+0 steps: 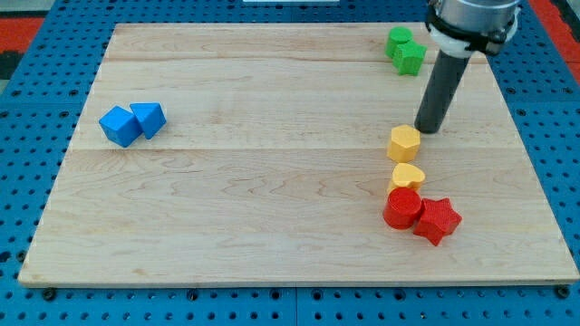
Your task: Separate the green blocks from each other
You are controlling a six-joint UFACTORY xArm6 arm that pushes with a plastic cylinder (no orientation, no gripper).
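Two green blocks touch each other at the view's top right: one green block (398, 40) nearer the top edge and a green star (410, 58) just below and right of it. My tip (428, 129) rests on the board below them, about a rod's length down from the green star. It stands just up and right of a yellow hexagonal block (404, 143), close to it; whether it touches I cannot tell.
A yellow heart-shaped block (407, 176) lies below the hexagon. A red cylinder (401, 208) and a red star (437, 219) touch beneath it. Two blue blocks, a cube (119, 125) and a wedge-like one (149, 119), sit together at the left. The wooden board (272, 181) lies on a blue pegboard.
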